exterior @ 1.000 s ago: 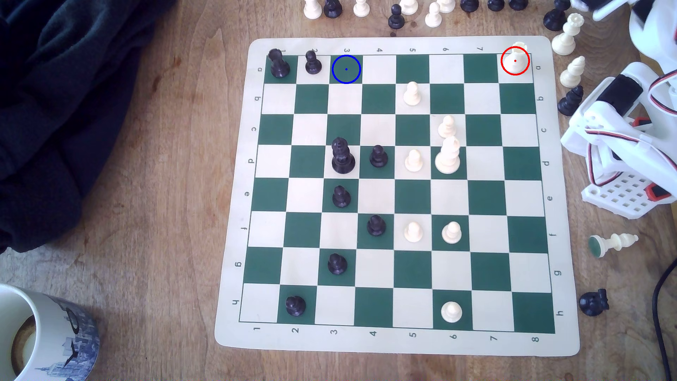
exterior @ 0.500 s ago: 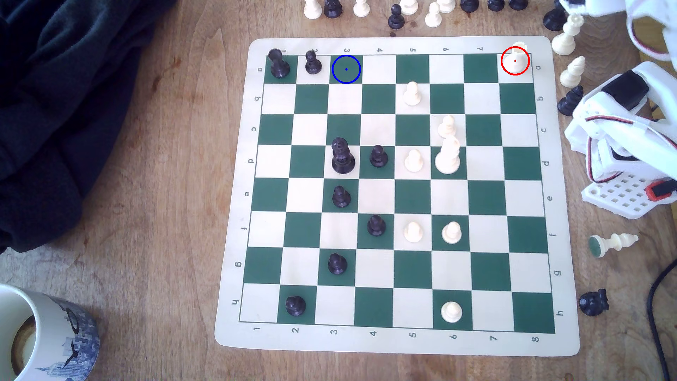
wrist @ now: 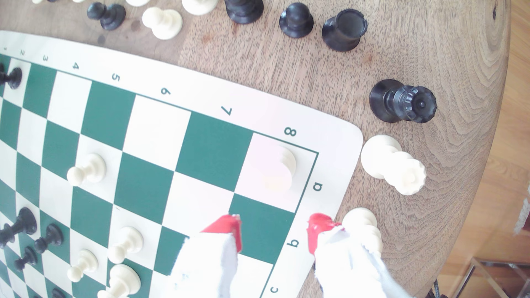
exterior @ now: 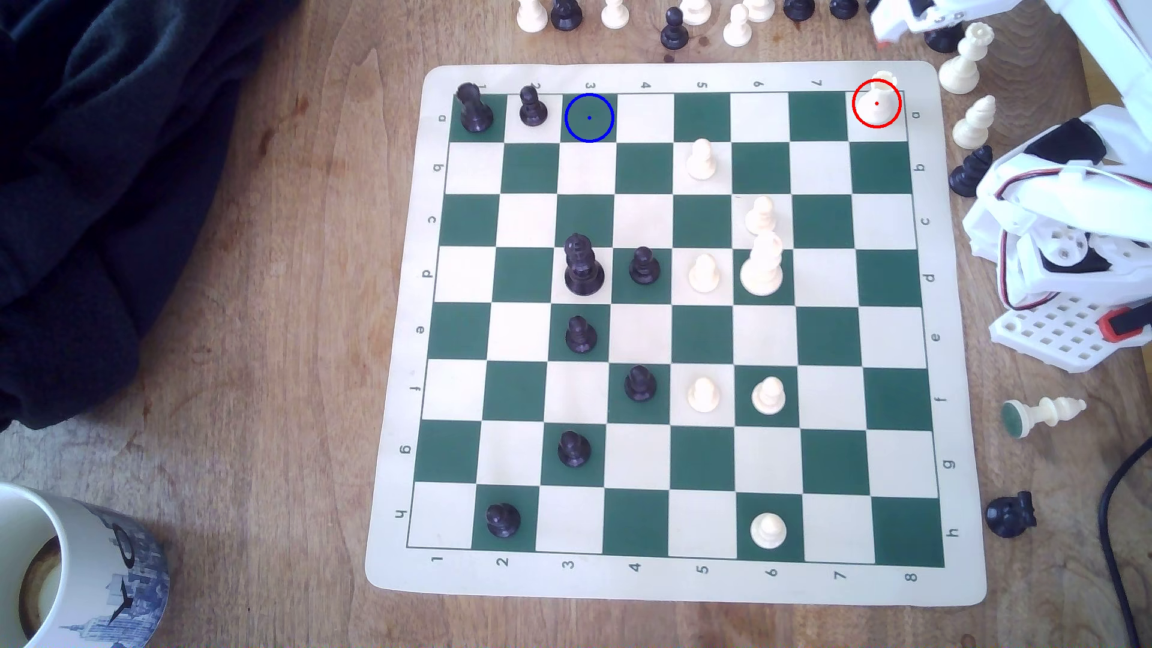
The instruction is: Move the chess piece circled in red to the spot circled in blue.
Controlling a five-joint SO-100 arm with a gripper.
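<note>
White rook [wrist: 279,169] washes out against its cream square.

Mug [exterior: 75,573], dark cloth [exterior: 106,187], toppled white piece [exterior: 1044,414] beside board

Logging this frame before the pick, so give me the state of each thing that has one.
Rook: upright on the red-ringed corner square, ungripped.
Blue-ringed square: vacant.
Gripper: jaws open, holding nothing.
White piece off the board: lying on its side.
Mug: upright.
</note>
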